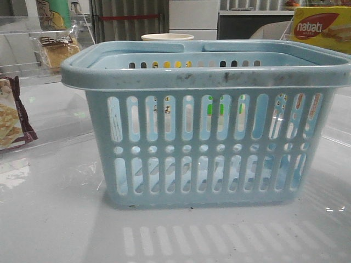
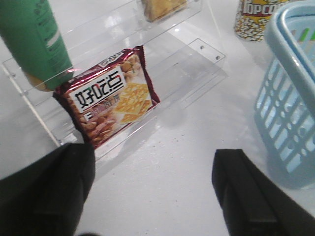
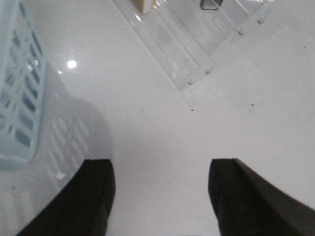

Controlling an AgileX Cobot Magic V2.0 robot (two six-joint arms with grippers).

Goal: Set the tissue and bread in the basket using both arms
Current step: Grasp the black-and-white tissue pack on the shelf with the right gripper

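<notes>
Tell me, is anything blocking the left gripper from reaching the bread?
Nothing solid fills the gap. The left gripper is open over bare table. The bread sits on a clear acrylic shelf, above the cracker packet and beside a green bottle, so the shelf's clear walls and those neighbours crowd the approach.

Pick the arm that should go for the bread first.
Left. The bread sits on the clear shelf left of the basket, and the open left gripper already faces that shelf. The open right gripper hovers over bare table on the basket's other side.
</notes>
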